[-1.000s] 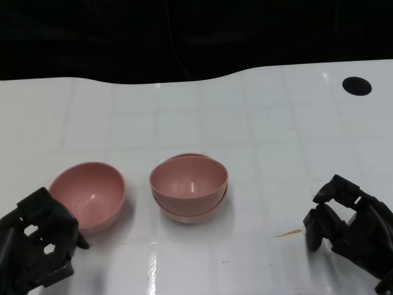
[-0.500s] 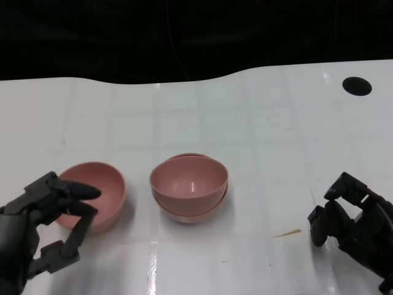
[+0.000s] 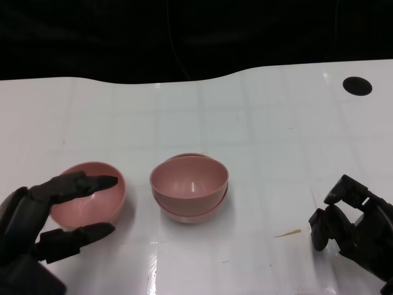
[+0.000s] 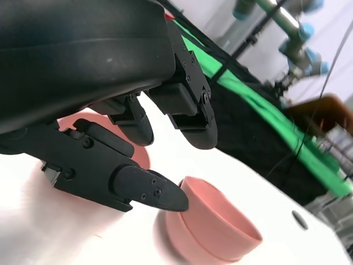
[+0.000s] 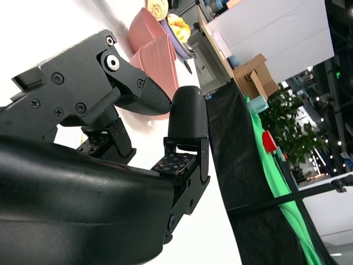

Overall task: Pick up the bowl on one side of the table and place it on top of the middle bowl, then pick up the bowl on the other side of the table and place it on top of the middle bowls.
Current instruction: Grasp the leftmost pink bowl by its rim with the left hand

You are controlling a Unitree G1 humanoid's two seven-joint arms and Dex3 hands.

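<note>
A single pink bowl [image 3: 89, 195] stands upright at the left. Two pink bowls are stacked [image 3: 189, 184] in the middle of the white table [image 3: 264, 135]. My left hand [image 3: 43, 224] has its fingers spread at the single bowl's near rim: the upper fingers reach over the rim, the thumb lies outside below it, and it grips nothing. The left wrist view shows these fingers [image 4: 143, 187] apart, with the stacked bowls [image 4: 212, 229] beyond. My right hand [image 3: 353, 227] sits at the lower right, far from the bowls, fingers curled in with nothing in them.
A black round hole [image 3: 357, 85] lies at the table's far right. A thin yellowish mark [image 3: 287, 233] is on the surface just left of my right hand. The table's far edge meets a dark backdrop.
My left hand has opened from a curled pose and reached right, its fingers now over the single bowl's near rim. My right hand has drawn slightly toward the lower right.
</note>
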